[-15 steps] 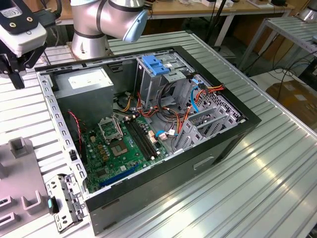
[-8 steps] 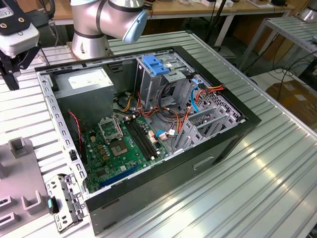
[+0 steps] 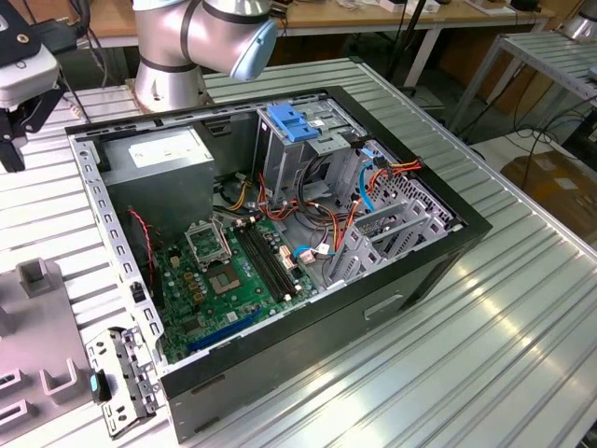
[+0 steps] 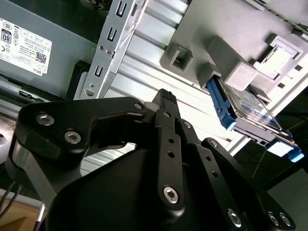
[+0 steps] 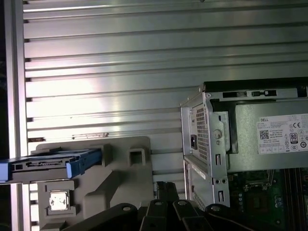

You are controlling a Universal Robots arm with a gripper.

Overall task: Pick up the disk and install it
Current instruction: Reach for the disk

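The disk (image 4: 252, 111) is a flat silver-grey drive with a light blue carrier rail. It stands on edge in a slot of a grey holder block (image 4: 231, 43) on the ribbed table. In the first wrist view the disk (image 5: 53, 163) rests in the same holder (image 5: 120, 168), beside the open computer case (image 5: 207, 144). My gripper (image 4: 166, 95) is shut and holds nothing. It hovers above the table between the holder and the case, well apart from the disk. The gripper (image 5: 164, 186) points down at the bare ribbed surface.
The open computer case (image 3: 438, 252) lies on its side mid-table. A tall metal bay with a blue latch (image 3: 291, 121) rises inside it. A grey power supply box (image 3: 163, 149), a green motherboard (image 3: 224, 271) and loose cables fill the rest. The arm's base (image 3: 173, 56) stands behind the case.
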